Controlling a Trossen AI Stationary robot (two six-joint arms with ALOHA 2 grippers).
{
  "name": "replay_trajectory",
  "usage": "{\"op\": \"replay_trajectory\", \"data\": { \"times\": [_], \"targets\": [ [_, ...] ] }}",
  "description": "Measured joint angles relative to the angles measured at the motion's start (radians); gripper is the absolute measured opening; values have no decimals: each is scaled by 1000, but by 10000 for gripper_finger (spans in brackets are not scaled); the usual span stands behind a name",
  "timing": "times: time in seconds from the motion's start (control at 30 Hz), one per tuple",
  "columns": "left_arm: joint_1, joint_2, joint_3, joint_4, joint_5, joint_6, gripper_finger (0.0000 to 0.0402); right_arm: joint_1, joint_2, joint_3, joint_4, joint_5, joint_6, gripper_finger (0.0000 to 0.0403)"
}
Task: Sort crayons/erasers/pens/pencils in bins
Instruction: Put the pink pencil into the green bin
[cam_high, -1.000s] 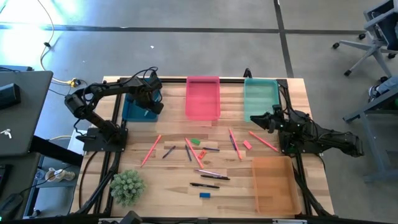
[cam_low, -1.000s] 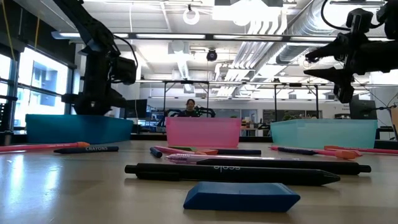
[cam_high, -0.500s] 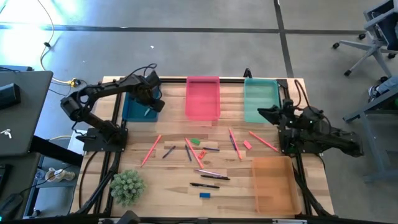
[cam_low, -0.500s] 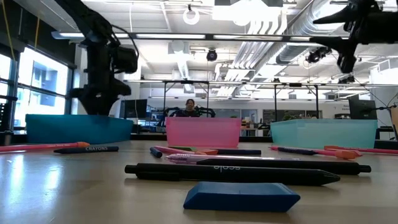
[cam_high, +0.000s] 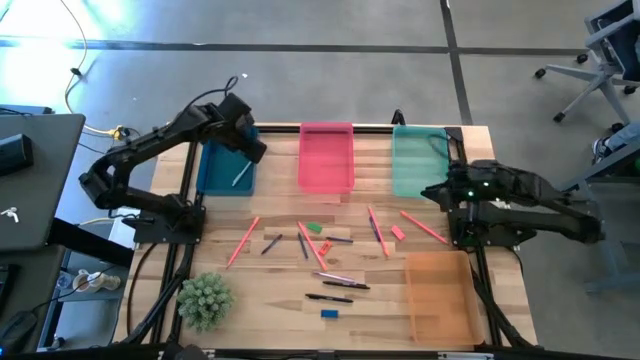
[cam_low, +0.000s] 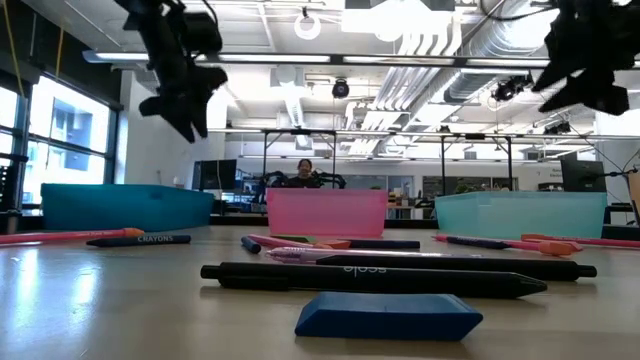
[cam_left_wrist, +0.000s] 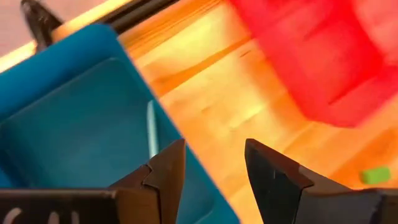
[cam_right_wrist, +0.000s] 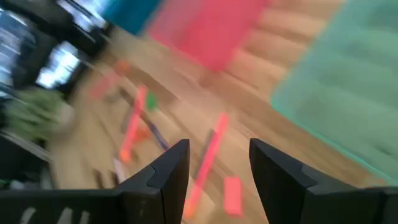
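The left hand (cam_high: 250, 148) hangs open and empty above the blue bin's (cam_high: 215, 175) inner edge, where one light blue stick (cam_high: 241, 174) lies. The right hand (cam_high: 432, 192) hangs open and empty too, by the teal bin's (cam_high: 415, 160) near end. Pens (cam_high: 330, 298), pink sticks (cam_high: 243, 241) and erasers (cam_high: 397, 232) lie scattered on the bench (cam_high: 270, 300) between the pink bin (cam_high: 326, 155) and the orange bin (cam_high: 440, 295).
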Motion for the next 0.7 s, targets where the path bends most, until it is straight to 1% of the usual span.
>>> {"op": "replay_trajectory", "data": {
  "times": [0.07,0.23,0.37,0.57,0.7],
  "targets": [
    [-14,-23,0,-1,25,-7,156,0,61,17,-42,-7,-28,160],
    [-84,-73,-19,-5,31,22,156,0,189,26,-47,-41,-80,160],
    [-158,-98,-31,-14,31,-28,156,0,284,26,-47,-71,-85,160],
    [-284,-125,-48,-6,29,-100,156,0,409,26,-46,-61,-96,160],
    [-339,-133,-69,-6,28,-129,156,20,486,26,-21,-60,-103,160]
  ]
}}
